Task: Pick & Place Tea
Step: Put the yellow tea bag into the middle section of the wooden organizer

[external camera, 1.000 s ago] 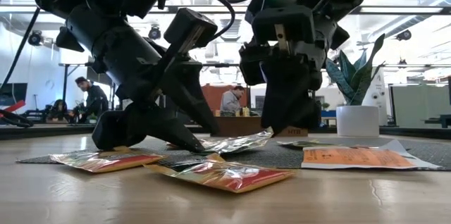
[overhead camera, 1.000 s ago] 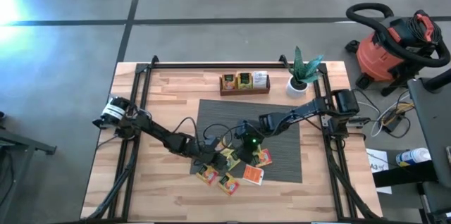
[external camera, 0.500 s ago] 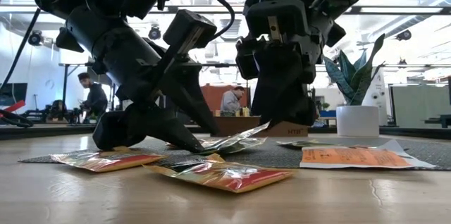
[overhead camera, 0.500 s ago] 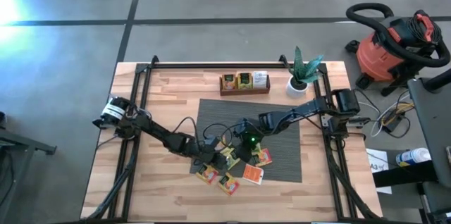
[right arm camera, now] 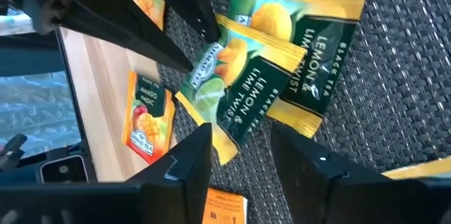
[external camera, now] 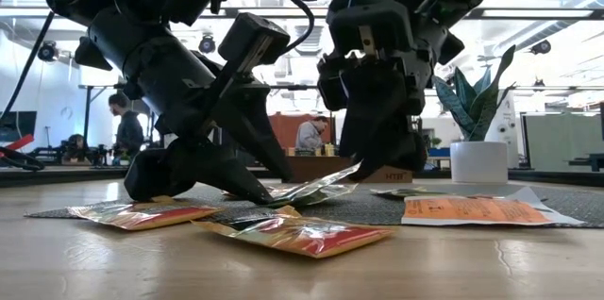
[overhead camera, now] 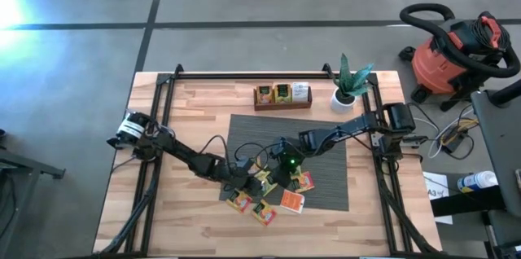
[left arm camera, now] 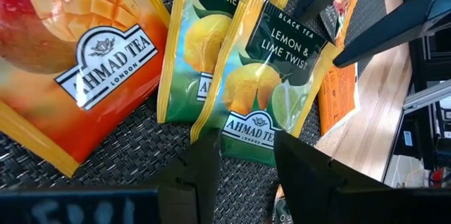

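Note:
Several tea sachets lie on the grey ribbed mat (overhead camera: 326,161) and on the wood near its front edge. Both grippers meet over two overlapping yellow-green lemon sachets. The upper lemon sachet (left arm camera: 271,90) lies slanted: one end is down by my left gripper (left arm camera: 245,141), the other is raised at my right gripper (right arm camera: 239,138). Both grippers are open. Each has an edge of this sachet between its fingers. An orange mango sachet (left arm camera: 77,62) lies beside the pair. My left gripper slants down from the table's left, its fingers on either side of the upper lemon sachet's low edge (left arm camera: 246,155); whether they touch it I cannot tell. My right gripper slants down from the right. The sachet's raised end (external camera: 357,168) leans against one open finger (external camera: 377,154).
More orange sachets lie on the wood in front of the mat (overhead camera: 291,201) (overhead camera: 239,202) (overhead camera: 264,212). A dark wooden tray (overhead camera: 282,106) holding sachets stands at the far side, with a potted plant (overhead camera: 345,96) to its right.
My right gripper has opened and let go of the lemon sachet's raised end. That end has tipped slightly higher and still leans on the gripper, while the sachet's other end has stayed down.

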Available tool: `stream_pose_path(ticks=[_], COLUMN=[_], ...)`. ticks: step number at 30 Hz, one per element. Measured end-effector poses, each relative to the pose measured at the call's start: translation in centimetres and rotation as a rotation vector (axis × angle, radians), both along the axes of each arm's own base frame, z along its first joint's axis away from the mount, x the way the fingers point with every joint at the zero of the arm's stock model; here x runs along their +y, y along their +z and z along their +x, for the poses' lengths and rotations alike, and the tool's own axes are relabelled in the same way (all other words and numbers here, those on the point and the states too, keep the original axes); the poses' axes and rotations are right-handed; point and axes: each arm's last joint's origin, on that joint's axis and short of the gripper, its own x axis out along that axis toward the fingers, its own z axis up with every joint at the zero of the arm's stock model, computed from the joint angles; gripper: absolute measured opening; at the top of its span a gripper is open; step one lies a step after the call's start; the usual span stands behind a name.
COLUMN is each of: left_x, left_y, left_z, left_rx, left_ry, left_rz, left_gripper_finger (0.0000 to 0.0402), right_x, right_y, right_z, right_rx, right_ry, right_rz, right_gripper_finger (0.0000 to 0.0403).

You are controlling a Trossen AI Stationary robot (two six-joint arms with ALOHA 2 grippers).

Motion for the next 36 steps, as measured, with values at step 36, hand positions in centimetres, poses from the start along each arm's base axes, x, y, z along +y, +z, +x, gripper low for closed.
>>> stream_pose_path(ticks=[36], left_x=[0.4], left_y=[1.2], left_z=[0.3], left_rx=[-0.079], left_ry=[0.067], left_rz=[0.018], left_gripper_finger=[0.0138], right_x=[-0.1], right_y=[0.6], right_z=[0.4], right_rx=[-0.107], right_ry=[0.024], right_rz=[-0.051], right_gripper_finger=[0.0009])
